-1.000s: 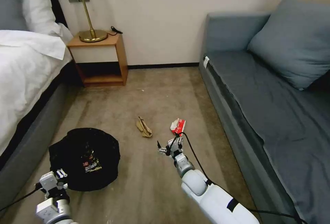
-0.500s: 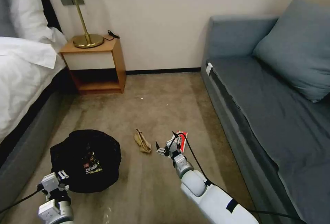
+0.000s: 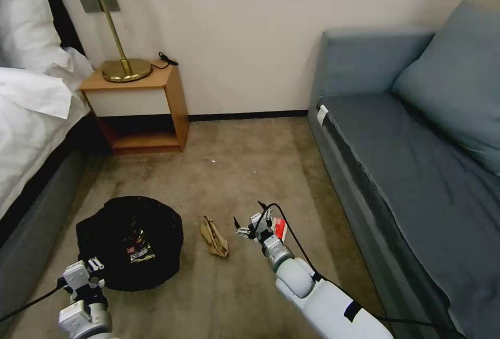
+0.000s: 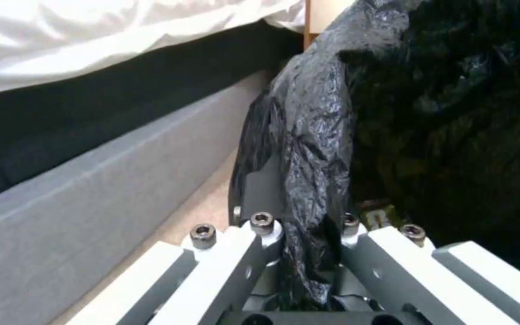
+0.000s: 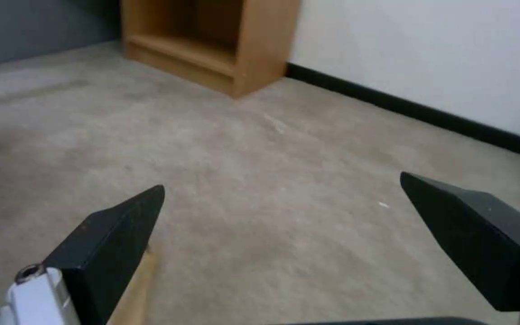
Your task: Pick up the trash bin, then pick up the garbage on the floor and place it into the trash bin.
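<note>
Left end effector (image 3: 92, 265) clamps the trash bin (image 3: 130, 242) rim; right end effector (image 3: 253, 223), spread apart, hovers apparently just beside the red-and-white wrapper (image 3: 280, 228).

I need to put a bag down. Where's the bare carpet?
Bare carpet runs from the nightstand to the sofa. It is crowded nearer the robot: trash bin, tan scrap, red-and-white wrapper beside the open right claw.

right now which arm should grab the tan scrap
Right, probably. The right gripper is open above the floor just beside the tan scrap, while the left gripper is shut on the bin's bag rim.
</note>
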Robot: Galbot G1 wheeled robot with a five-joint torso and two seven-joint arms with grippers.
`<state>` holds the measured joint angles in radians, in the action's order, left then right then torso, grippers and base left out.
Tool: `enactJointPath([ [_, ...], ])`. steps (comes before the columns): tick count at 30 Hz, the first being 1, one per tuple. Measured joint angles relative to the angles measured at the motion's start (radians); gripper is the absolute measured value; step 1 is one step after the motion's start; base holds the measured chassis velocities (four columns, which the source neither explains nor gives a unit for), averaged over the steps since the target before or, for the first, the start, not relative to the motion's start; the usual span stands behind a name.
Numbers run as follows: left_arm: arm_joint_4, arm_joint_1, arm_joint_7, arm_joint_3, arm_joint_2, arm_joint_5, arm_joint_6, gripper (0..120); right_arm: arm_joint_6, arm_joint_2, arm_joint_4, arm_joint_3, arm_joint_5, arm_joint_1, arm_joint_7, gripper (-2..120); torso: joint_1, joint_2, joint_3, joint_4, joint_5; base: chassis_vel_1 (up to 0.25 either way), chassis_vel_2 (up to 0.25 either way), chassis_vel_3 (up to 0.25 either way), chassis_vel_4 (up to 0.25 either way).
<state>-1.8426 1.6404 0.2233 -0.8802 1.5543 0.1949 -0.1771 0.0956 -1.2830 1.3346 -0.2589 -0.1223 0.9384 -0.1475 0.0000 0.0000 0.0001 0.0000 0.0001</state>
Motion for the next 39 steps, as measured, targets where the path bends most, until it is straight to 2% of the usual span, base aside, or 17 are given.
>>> enactJointPath([
  [6, -0.003, 0.002, 0.0, -0.004, -0.002, 0.0, 0.0, 3, -0.031, 0.031, 0.052, -0.031, -0.101, -0.021, 0.118, 100, 0.0, 0.0, 0.0, -0.0002, -0.0002, -0.067, 0.056, 0.061, -0.063],
  [9, -0.003, 0.008, 0.0, -0.01, -0.005, 0.001, 0.0, 3, -0.162, 0.025, 0.079, -0.064, -0.149, -0.065, 0.151, 100, 0.0, 0.0, 0.0, 0.0, -0.0002, 0.0, 0.0, 0.0, 0.0],
  [10, -0.003, 0.008, 0.0, -0.01, -0.005, 0.001, 0.0, 3, -0.162, 0.025, 0.079, -0.064, -0.149, -0.065, 0.151, 100, 0.0, 0.0, 0.0, 0.0, -0.0002, 0.0, 0.0, 0.0, 0.0],
  [13, -0.003, 0.015, 0.0, -0.023, -0.014, 0.007, 0.0, 3, -0.324, -0.013, 0.085, -0.091, -0.192, -0.12, 0.154, 100, 0.0, 0.0, 0.0, 0.0, -0.0004, 0.0, 0.0, 0.0, 0.0],
  [15, -0.003, 0.015, 0.0, -0.024, -0.015, 0.007, 0.0, 3, -0.335, -0.018, 0.083, -0.093, -0.194, -0.125, 0.154, 100, 0.0, 0.0, 0.0, 0.0, -0.0004, 0.0, 0.0, 0.0, 0.0],
  [16, -0.003, 0.021, 0.0, -0.033, -0.026, 0.013, 0.001, 3, -0.4, -0.053, 0.057, -0.107, -0.199, -0.157, 0.153, 100, 0.0, 0.0, 0.0, 0.0, -0.0003, 0.0, 0.0, 0.0, 0.0],
  [18, -0.005, 0.032, 0.0, -0.04, -0.04, 0.018, 0.001, 3, -0.447, -0.088, 0.013, -0.125, -0.19, -0.187, 0.149, 100, 0.0, 0.0, 0.0, 0.0, -0.0003, 0.0, 0.0, 0.0, 0.0],
  [23, -0.016, 0.052, 0.0, -0.05, -0.058, 0.028, 0.001, 3, -0.5, -0.156, -0.098, -0.153, -0.178, -0.232, 0.149, 100, 0.0, 0.0, 0.0, 0.0001, -0.0002, 0.0, 0.0, 0.0, 0.0],
  [26, -0.024, 0.057, 0.0, -0.051, -0.057, 0.032, -0.001, 3, -0.53, -0.208, -0.198, -0.155, -0.18, -0.251, 0.149, 100, 0.0, 0.0, 0.0, 0.0001, -0.0003, 0.0, 0.0, 0.0, 0.0],
  [30, -0.024, 0.058, 0.0, -0.049, -0.048, 0.032, -0.005, 3, -0.542, -0.239, -0.26, -0.147, -0.184, -0.257, 0.152, 100, 0.0, 0.0, 0.0, 0.0, -0.0003, 0.0, 0.0, 0.0, 0.0],
  [33, -0.023, 0.057, 0.0, -0.046, -0.031, 0.03, -0.009, 3, -0.539, -0.275, -0.348, -0.144, -0.137, -0.259, 0.172, 100, 0.0, 0.0, 0.0, 0.0, -0.0003, 0.0, 0.0, 0.0, 0.0],
  [39, -0.024, 0.057, 0.0, -0.045, -0.026, 0.029, -0.01, 3, -0.522, -0.305, -0.425, -0.147, -0.043, -0.259, 0.189, 100, 0.0, 0.0, 0.0, 0.0, -0.0002, 0.0, 0.0, 0.0, 0.0],
])
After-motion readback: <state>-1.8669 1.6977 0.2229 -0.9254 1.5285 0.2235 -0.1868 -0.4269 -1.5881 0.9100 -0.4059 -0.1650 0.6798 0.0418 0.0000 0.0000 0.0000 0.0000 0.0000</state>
